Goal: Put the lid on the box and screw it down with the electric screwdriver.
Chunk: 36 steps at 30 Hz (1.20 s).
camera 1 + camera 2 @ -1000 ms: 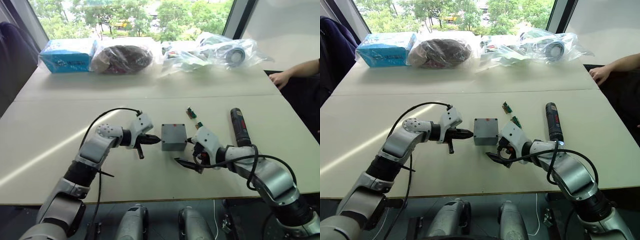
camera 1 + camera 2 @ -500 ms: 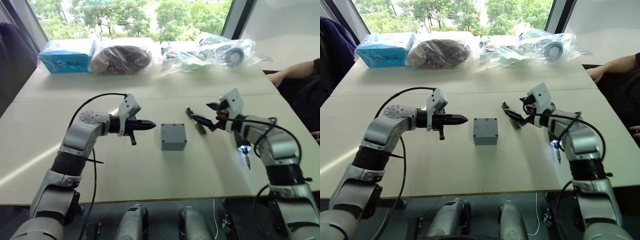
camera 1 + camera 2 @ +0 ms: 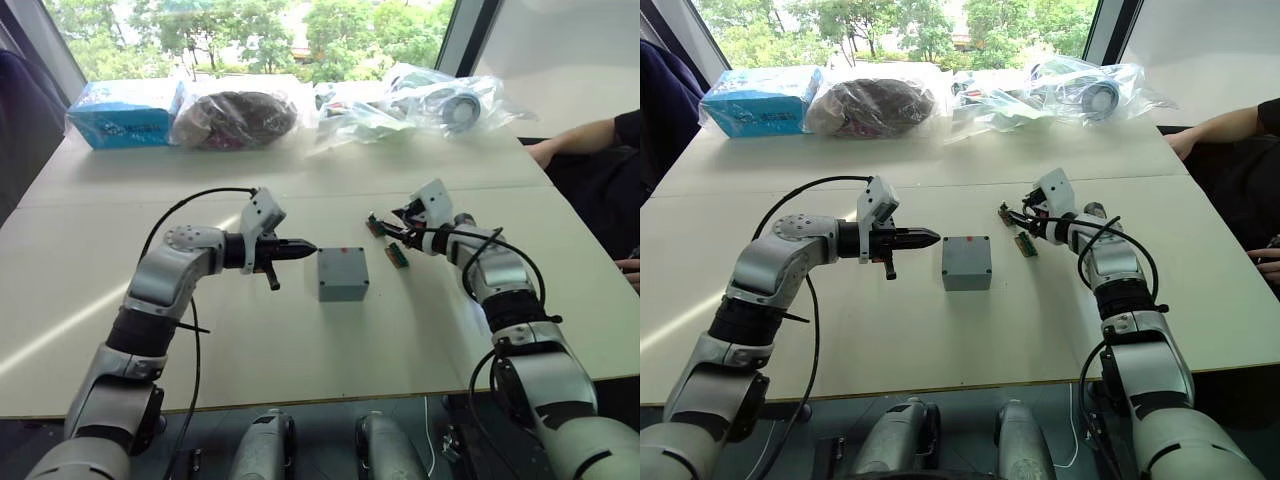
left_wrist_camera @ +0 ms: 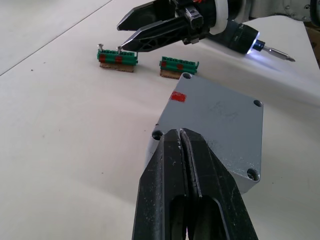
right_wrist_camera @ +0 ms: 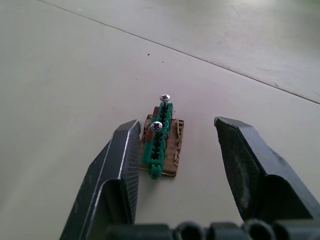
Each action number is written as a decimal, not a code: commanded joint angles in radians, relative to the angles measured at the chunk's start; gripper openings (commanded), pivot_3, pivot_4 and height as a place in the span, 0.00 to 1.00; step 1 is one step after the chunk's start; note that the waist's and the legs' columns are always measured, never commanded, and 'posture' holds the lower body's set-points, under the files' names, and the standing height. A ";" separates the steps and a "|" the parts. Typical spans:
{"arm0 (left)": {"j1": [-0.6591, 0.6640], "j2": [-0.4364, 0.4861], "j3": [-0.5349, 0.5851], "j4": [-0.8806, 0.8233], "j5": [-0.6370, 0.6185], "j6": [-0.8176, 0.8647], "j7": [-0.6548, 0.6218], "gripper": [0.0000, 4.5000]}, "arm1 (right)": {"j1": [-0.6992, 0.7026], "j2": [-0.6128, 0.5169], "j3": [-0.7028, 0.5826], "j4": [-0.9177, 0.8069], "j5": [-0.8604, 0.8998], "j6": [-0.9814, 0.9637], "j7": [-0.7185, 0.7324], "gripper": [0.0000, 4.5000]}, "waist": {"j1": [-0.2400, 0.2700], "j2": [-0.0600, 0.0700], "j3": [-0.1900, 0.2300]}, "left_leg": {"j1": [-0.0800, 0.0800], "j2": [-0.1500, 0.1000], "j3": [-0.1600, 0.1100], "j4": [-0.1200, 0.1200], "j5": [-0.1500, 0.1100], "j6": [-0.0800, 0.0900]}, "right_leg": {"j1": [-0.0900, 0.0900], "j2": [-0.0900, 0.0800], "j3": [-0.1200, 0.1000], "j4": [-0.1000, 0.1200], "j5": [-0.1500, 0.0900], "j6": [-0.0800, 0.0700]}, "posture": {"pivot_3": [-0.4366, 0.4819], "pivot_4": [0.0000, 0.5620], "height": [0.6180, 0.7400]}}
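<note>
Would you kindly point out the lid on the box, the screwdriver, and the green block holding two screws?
lid (image 4: 216,124): left wrist view, middle of its flat grey top.
electric screwdriver (image 4: 239,36): left wrist view, black body just behind the lit tip.
green block with two screws (image 5: 157,145): right wrist view, middle of its green top.

Two small green parts (image 3: 1013,213) lie near each other on my surface (image 3: 940,340). Far behind them sit a blue box (image 3: 758,98) and plastic bags (image 3: 1060,95).

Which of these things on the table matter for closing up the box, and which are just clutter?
Job:
lid on the box
electric screwdriver
green screw holders

Lying about:
blue package
plastic bags
</note>
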 commanded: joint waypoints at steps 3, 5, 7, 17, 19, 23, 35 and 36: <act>0.008 0.009 0.013 -0.040 -0.012 0.000 0.013 0.00 | -0.043 0.023 -0.009 0.034 -0.018 -0.050 0.011 0.54 | 0.000 0.000 0.000 | 0.000 0.000 0.000 0.000 0.000 0.000 | 0.000 0.000 0.000 0.000 0.000 0.000 | 0.48 0.27 1.00; 0.009 0.010 0.012 -0.038 -0.011 -0.002 0.015 0.00 | -0.048 0.031 -0.011 0.047 -0.023 -0.058 0.012 0.54 | 0.001 0.000 0.000 | 0.000 0.000 0.000 0.000 0.000 0.000 | 0.000 0.000 0.000 0.000 0.000 0.000 | 0.48 0.27 1.00; 0.008 0.010 0.008 -0.033 -0.009 -0.006 0.016 0.00 | -0.054 0.037 -0.013 0.060 -0.028 -0.066 0.012 0.54 | 0.001 0.000 0.000 | 0.000 0.000 0.000 0.000 0.000 0.000 | 0.000 0.000 0.000 0.000 0.000 0.000 | 0.48 0.27 1.00; 0.013 0.013 0.001 -0.029 -0.005 -0.010 0.016 0.00 | -0.063 0.051 -0.019 0.098 -0.045 -0.101 0.006 0.01 | 0.000 0.000 0.000 | 0.000 0.000 0.000 0.000 0.000 0.000 | 0.000 0.000 0.000 0.000 0.000 0.000 | 0.48 0.27 1.00; 0.013 0.013 0.001 -0.029 -0.005 -0.009 0.016 0.00 | -0.060 0.051 -0.017 0.098 -0.048 -0.105 0.009 0.01 | 0.000 0.000 0.000 | 0.000 0.000 0.000 0.000 0.000 0.000 | 0.000 0.000 0.000 0.000 0.000 0.000 | 0.48 0.27 1.00; 0.014 0.013 0.001 -0.027 -0.005 -0.011 0.017 0.00 | -0.046 0.041 -0.011 0.081 -0.052 -0.100 0.026 0.01 | 0.000 0.000 0.000 | 0.000 0.000 0.000 0.000 0.000 0.000 | 0.000 0.000 0.000 0.000 0.000 0.000 | 0.48 0.27 1.00; 0.015 0.013 -0.002 -0.027 -0.006 -0.012 0.011 0.00 | -0.009 0.001 -0.040 -0.010 -0.033 -0.120 0.098 0.01 | -0.001 0.000 0.000 | 0.000 0.000 0.000 0.000 0.000 0.000 | 0.000 0.000 0.000 0.000 0.000 0.000 | 0.48 0.27 1.00; 0.016 0.013 -0.002 -0.027 -0.007 -0.012 0.010 0.00 | -0.007 -0.001 -0.045 -0.020 -0.029 -0.117 0.100 0.01 | -0.001 0.000 0.000 | 0.000 0.000 0.000 0.000 0.000 0.000 | 0.000 0.000 0.000 0.000 0.000 0.000 | 0.48 0.27 1.00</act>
